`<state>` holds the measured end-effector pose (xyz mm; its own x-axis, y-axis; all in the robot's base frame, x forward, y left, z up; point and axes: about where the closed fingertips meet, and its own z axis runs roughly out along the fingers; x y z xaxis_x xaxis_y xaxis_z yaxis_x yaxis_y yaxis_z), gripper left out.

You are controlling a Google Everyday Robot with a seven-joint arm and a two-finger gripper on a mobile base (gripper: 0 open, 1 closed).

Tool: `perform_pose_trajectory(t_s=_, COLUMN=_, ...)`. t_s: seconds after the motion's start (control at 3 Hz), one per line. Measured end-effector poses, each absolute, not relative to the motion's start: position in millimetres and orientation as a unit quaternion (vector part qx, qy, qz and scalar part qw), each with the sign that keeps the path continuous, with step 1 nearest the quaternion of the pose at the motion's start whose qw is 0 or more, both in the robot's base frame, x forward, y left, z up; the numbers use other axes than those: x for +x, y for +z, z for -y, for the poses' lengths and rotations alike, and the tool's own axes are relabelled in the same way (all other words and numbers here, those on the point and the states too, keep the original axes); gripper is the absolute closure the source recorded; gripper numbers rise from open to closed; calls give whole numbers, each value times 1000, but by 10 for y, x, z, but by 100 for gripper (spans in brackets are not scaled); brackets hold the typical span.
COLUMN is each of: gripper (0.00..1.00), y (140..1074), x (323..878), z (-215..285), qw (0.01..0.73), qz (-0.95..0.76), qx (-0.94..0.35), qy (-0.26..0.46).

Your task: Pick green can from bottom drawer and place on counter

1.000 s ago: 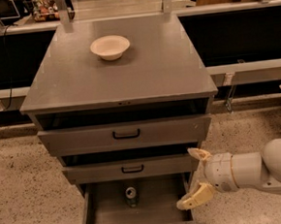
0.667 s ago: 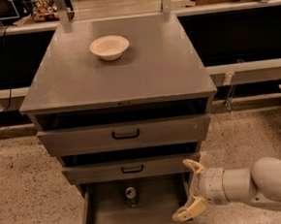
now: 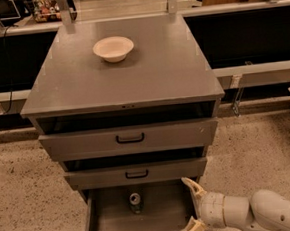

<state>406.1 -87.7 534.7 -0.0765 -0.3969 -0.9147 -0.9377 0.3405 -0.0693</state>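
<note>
The single camera looks down from a raised position in front of the cabinet point(image 3: 87, 142), facing its drawer fronts. The surface point(image 3: 132, 83) fills mid-frame. The bottom drawer point(image 3: 113, 220) meets the near edge, where the pincer point(image 3: 184, 209) sits at the right, fingers spread.

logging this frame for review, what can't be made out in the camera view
All camera view.
Green can: markings too small to read.
Bottom drawer: front edge cut off by the frame's bottom; right front corner hidden by the open hand hovering there.
Two upper drawers: insides too dark to see, shadowed under the counter.
</note>
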Motion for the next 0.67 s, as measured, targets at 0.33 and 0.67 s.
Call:
perform_pose_trajectory(t_s=0.33, gripper=0, y=5244, x=4126, z=834, qw=440, qz=-692, qx=-503, qy=272)
perform_pose_trajectory(t_s=0.67, gripper=0, y=4936, x=4361, z=793, qw=441, qz=-696, qx=-515, qy=237)
